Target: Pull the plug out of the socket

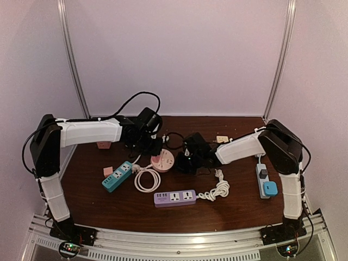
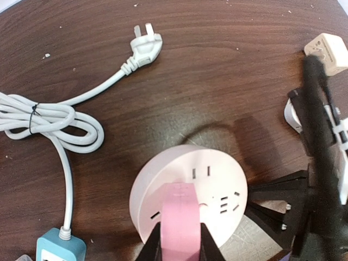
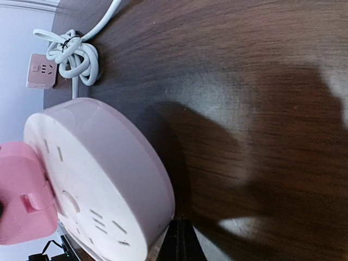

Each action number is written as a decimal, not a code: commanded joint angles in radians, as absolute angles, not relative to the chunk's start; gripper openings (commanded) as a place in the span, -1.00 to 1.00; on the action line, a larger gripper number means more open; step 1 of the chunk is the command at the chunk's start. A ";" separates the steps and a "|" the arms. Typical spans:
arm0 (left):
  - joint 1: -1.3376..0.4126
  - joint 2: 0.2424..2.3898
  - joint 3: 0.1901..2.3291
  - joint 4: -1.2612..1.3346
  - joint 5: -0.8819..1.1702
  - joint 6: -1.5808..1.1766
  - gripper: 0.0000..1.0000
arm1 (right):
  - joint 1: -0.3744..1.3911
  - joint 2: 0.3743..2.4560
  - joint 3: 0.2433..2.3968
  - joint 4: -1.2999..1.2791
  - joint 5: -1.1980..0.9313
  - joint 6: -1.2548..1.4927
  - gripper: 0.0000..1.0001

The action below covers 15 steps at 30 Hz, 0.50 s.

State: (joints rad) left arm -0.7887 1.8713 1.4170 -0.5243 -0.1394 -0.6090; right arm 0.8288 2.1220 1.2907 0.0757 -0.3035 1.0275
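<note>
A round pale-pink socket (image 1: 165, 162) sits tilted on the dark wooden table. A pink plug (image 2: 179, 215) sits against its face, seen from the side as the pink plug (image 3: 22, 198) in the right wrist view. My left gripper (image 2: 178, 242) is shut on the plug, one black finger on each side; from above it is the left gripper (image 1: 154, 149). My right gripper (image 3: 182, 242) is shut with nothing in it, its tips at the socket's (image 3: 114, 168) right rim, low on the table. From above, the right gripper (image 1: 184, 163) stands just right of the socket.
A teal power strip (image 1: 117, 176) with a coiled white cord (image 1: 145, 179) lies left of the socket, its white plug (image 2: 145, 46) loose. A purple strip (image 1: 174, 198) lies at the front, a white strip (image 1: 262, 176) with a blue plug (image 1: 270, 188) at right. A pink adapter (image 1: 103, 145) sits at back left.
</note>
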 commanded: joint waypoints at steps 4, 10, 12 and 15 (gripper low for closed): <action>-0.750 1.843 1.411 -0.435 -0.007 -0.658 -0.83 | 0.830 1.935 1.250 0.052 -0.219 0.971 -1.00; -0.741 1.872 1.414 -0.433 0.064 -0.663 -0.82 | 0.830 1.913 1.234 0.141 -0.281 0.942 -1.00; -0.740 1.881 1.415 -0.427 0.091 -0.672 -0.83 | 0.829 1.945 1.268 0.155 -0.345 0.932 -0.99; -0.732 1.882 1.413 -0.425 0.111 -0.672 -0.82 | 0.831 1.997 1.298 0.162 -0.381 0.923 -0.97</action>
State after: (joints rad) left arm -0.7444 1.8759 1.4120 -0.5037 0.0441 -0.6548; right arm 0.8280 1.9335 1.2629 0.1242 -0.3119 0.9543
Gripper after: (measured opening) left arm 0.175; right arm 0.016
